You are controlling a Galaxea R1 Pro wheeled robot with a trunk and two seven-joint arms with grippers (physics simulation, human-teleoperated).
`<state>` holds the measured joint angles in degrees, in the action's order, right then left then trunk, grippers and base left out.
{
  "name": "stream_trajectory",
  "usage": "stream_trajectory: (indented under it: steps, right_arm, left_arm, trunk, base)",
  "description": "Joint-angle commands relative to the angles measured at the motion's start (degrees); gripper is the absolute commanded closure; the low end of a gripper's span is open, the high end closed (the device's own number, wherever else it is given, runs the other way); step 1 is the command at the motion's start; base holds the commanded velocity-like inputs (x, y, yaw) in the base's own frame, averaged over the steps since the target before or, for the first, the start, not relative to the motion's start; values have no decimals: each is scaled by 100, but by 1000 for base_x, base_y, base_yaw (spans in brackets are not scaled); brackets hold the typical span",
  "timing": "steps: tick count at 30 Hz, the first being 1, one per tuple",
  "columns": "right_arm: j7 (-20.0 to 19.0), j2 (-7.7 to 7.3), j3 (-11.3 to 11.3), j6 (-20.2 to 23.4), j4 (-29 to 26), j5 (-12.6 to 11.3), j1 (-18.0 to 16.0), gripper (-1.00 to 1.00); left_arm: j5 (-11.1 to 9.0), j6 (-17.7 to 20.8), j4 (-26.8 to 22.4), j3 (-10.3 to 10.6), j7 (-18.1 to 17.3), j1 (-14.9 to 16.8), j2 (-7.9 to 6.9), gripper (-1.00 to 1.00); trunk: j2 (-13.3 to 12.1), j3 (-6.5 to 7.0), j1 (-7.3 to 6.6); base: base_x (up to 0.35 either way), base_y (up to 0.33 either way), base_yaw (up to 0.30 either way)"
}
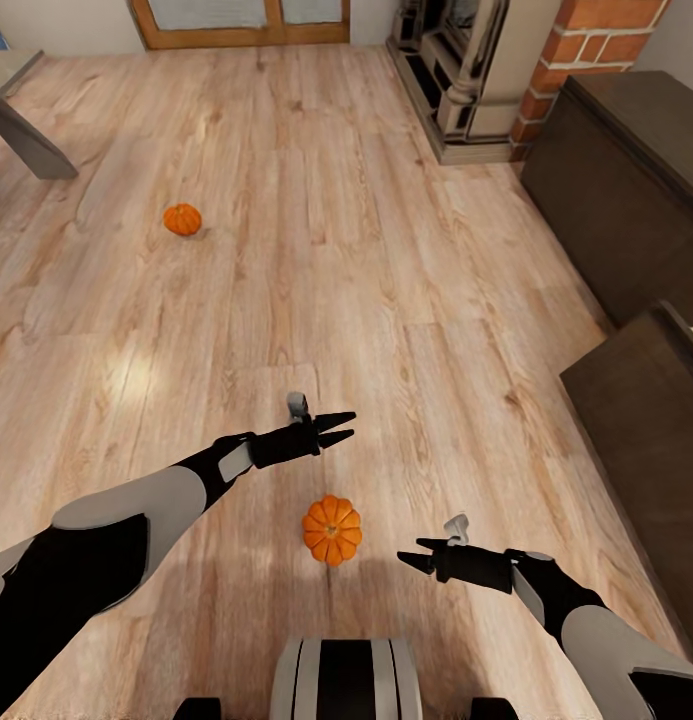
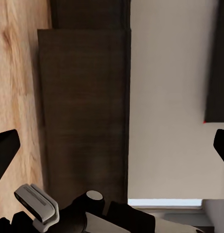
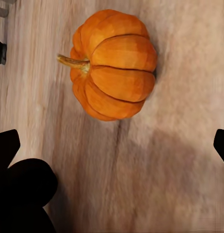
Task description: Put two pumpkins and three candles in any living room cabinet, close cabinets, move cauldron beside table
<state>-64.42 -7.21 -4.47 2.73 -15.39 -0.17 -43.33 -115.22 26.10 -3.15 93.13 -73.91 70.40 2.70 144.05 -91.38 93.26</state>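
Observation:
One orange ribbed pumpkin (image 1: 332, 529) lies on the wood floor just in front of my base, between my two arms. My right gripper (image 1: 410, 552) hovers open a short way to its right, fingers pointing at it. In the right wrist view that pumpkin (image 3: 114, 73) lies ahead of the open right gripper (image 3: 112, 145), stem sideways, untouched. My left gripper (image 1: 349, 424) is open and empty above the floor, beyond the pumpkin. In the left wrist view the left gripper (image 2: 112, 150) faces the dark brown cabinet (image 2: 83, 111). A second pumpkin (image 1: 183, 219) rests far off to the left.
The low dark brown cabinet (image 1: 626, 180) runs along the right side, with a nearer section (image 1: 646, 440) close to my right arm. A brick fireplace (image 1: 586, 50) stands at the back right. The table's grey leg (image 1: 26, 140) shows at the far left.

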Motion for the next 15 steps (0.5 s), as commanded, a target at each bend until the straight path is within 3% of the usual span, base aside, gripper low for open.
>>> stream_trajectory:
  steps: [1,15]
  right_arm:
    - [0,0,-1,0,0,0,0,-100]
    - [-6,2,6,-1,-5,0,0,-100]
  left_arm:
    - [0,0,1,-6,0,0,1,-100]
    - [0,0,-1,-6,-1,0,2,-100]
  trunk:
    - [2,-23,2]
    - [20,-333,38]
  base:
    - [0,0,0]
    - [0,0,0]
